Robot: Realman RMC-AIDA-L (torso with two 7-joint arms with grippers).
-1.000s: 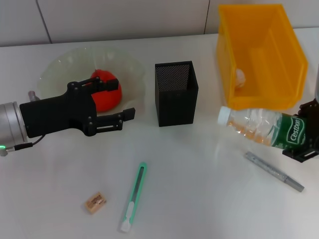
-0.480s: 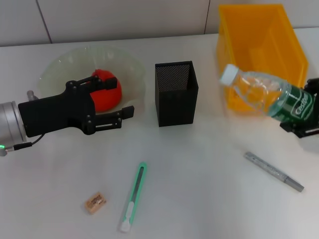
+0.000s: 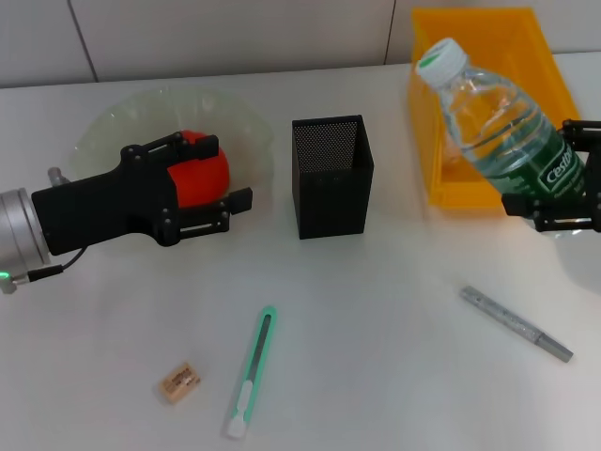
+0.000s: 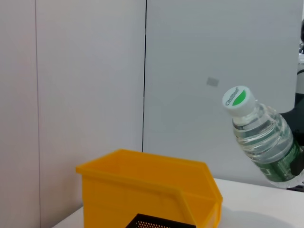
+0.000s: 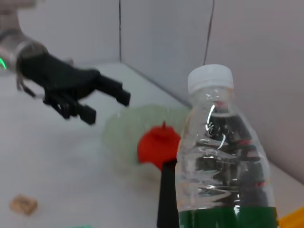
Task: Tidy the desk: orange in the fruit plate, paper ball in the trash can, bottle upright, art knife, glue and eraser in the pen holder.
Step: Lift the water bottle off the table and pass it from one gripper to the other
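Head view, left to right: your left gripper (image 3: 221, 202) is hovering over the near edge of the fruit plate (image 3: 113, 122), fingers spread apart and holding nothing, just beside the orange (image 3: 202, 178) sitting in the plate. Below it, the eraser (image 3: 178, 382) and the art knife (image 3: 250, 371) are lying on the desk; the pen holder (image 3: 330, 176) is standing at centre. Further right, the glue stick (image 3: 516, 324) is lying flat, and your right gripper (image 3: 563, 183) is clamping the bottle (image 3: 498, 117) at its green label, in the air before the trash can (image 3: 484, 56). You are judged to be mid-way through righting the bottle: its long axis is tilting, cap up and leaning left. Next, bring it vertical, lower its base to the desk, then release.
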